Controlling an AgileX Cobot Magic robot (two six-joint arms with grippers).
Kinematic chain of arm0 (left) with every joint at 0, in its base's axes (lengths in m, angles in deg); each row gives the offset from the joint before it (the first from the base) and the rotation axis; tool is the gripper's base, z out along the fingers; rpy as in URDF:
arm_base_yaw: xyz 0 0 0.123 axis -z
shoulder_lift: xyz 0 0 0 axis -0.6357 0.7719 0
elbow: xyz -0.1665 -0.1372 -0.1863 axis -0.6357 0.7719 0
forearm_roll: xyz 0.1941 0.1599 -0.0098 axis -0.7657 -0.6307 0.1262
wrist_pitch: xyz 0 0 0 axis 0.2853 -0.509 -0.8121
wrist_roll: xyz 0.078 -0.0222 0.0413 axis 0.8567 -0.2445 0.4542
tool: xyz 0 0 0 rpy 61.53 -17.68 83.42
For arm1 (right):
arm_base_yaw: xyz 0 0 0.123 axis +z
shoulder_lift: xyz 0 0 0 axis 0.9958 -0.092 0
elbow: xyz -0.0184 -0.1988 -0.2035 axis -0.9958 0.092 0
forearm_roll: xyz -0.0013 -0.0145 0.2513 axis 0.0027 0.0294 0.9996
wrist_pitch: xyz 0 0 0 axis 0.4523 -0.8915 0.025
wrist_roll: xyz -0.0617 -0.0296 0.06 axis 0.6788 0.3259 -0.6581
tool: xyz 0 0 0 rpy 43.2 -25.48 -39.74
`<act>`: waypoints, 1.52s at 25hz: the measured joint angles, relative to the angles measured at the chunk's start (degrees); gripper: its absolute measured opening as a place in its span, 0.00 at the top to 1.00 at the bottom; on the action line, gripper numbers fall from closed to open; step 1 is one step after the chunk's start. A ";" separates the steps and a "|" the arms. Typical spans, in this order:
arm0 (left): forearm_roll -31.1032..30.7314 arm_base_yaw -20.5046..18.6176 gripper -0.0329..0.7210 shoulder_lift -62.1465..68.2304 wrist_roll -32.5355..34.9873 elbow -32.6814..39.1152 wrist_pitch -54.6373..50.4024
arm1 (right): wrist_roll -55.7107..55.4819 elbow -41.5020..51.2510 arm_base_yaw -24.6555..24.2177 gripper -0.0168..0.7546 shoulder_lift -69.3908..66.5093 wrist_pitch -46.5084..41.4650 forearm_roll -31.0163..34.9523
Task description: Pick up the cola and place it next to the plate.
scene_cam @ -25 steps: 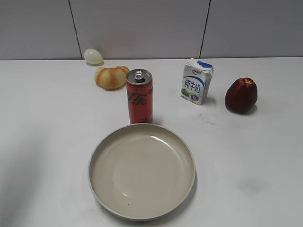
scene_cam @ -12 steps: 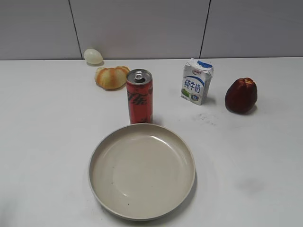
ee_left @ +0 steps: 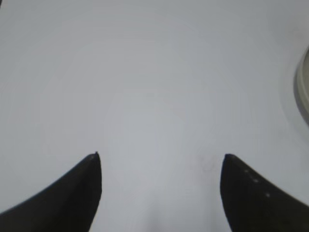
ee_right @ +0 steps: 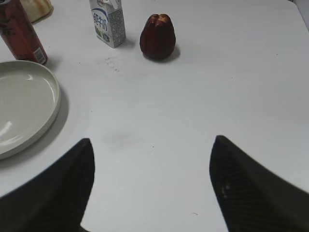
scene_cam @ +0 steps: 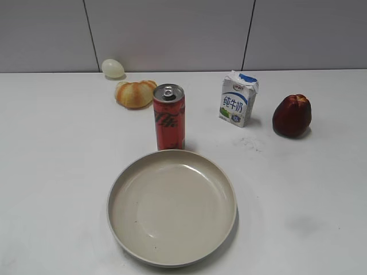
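The red cola can [scene_cam: 169, 117] stands upright just behind the far rim of the beige plate [scene_cam: 126, 177]. In the right wrist view the cola [ee_right: 20, 33] is at the top left, beside the plate [ee_right: 48, 104]. My right gripper [ee_right: 152, 145] is open and empty over bare table, well right of the plate. My left gripper [ee_left: 161, 157] is open and empty over bare table; the plate's rim [ee_left: 303, 92] shows at its right edge. Neither gripper shows in the exterior view.
A white-and-blue milk carton [scene_cam: 239, 98] and a dark red fruit [scene_cam: 292, 115] stand right of the cola. A bread roll [scene_cam: 135, 93] and a pale egg [scene_cam: 112, 68] lie behind it to the left. A tiled wall rises behind the table.
A faint shadow at the lower left of the exterior view has gone. The objects have not moved.
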 joint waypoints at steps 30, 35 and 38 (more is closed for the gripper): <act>0.00 0.00 0.19 -20.19 0.16 0.56 0.11 | 0.00 0.00 0.00 0.21 0.00 0.00 0.00; 0.00 0.00 0.19 -20.19 0.16 0.56 0.11 | 0.00 0.00 0.00 0.21 0.00 0.00 0.00; 0.00 0.00 0.19 -20.19 0.16 0.56 0.11 | 0.00 0.00 0.00 0.21 0.00 0.00 0.00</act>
